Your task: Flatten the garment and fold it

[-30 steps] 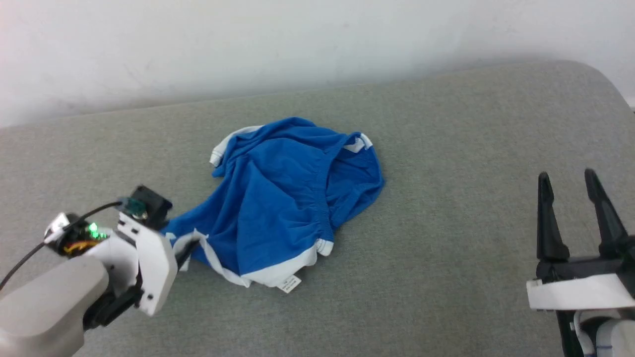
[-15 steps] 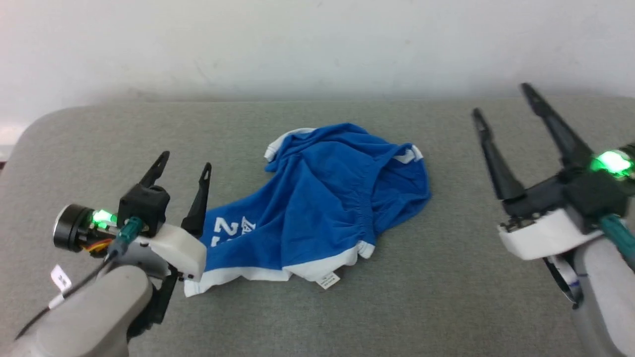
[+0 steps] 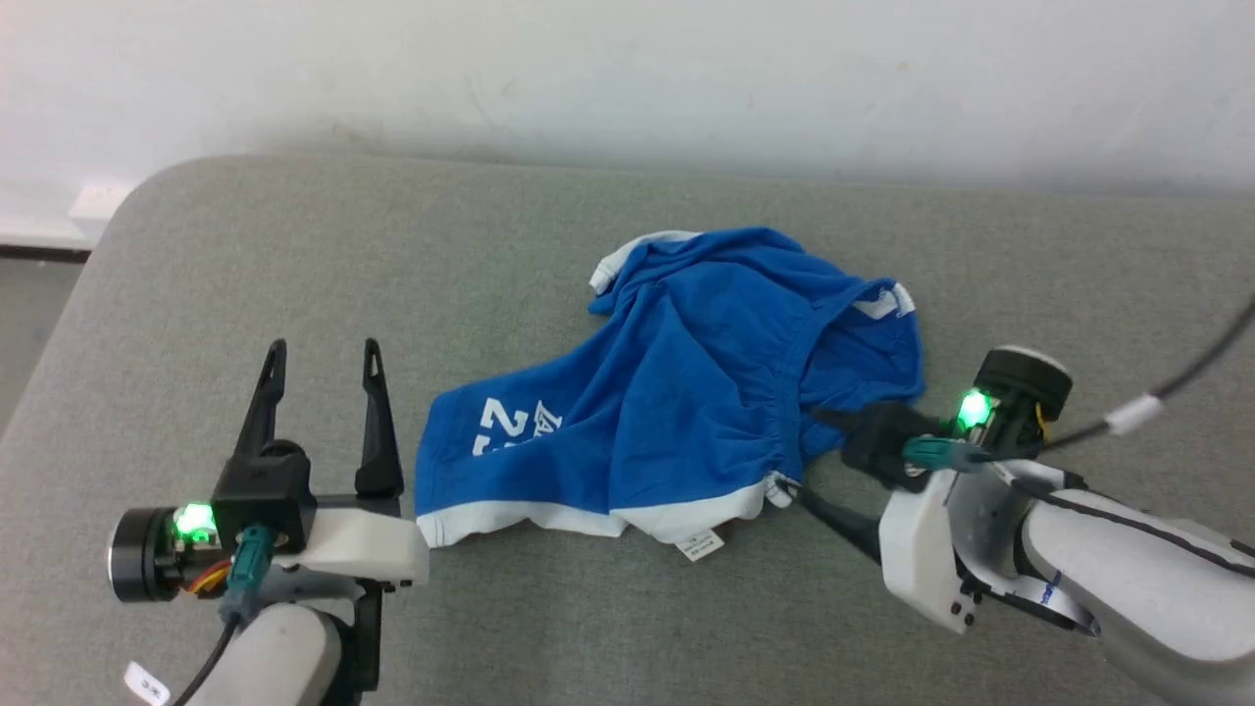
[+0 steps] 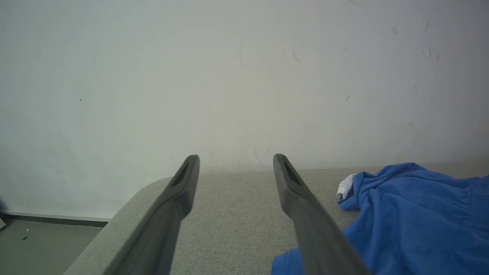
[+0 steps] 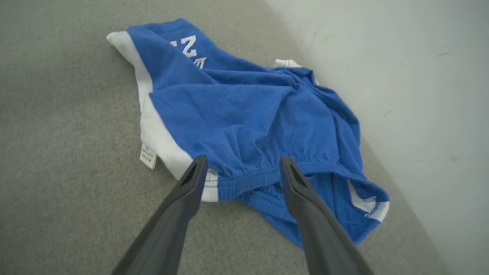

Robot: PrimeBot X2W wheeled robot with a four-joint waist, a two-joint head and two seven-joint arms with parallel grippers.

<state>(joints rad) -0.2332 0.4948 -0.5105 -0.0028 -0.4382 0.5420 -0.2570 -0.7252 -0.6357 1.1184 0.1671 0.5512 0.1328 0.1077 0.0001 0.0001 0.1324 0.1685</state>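
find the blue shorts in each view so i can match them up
Head view: shorts at centre, slightly right.
Left wrist view: shorts in the lower right corner, right of the left gripper.
Right wrist view: shorts at centre, just past the right gripper.
Shared landmark: the white wall behind the shorts.

Only legible thing: white print (image 3: pixel 510 428) on the blue shorts (image 3: pixel 706 382) leg, just beside the left gripper (image 3: pixel 324 349). It's a "2", then characters lost in a fold. Little tag (image 3: pixel 702 545) near the right gripper (image 5: pixel 242 163) has print, way too tiny to read.
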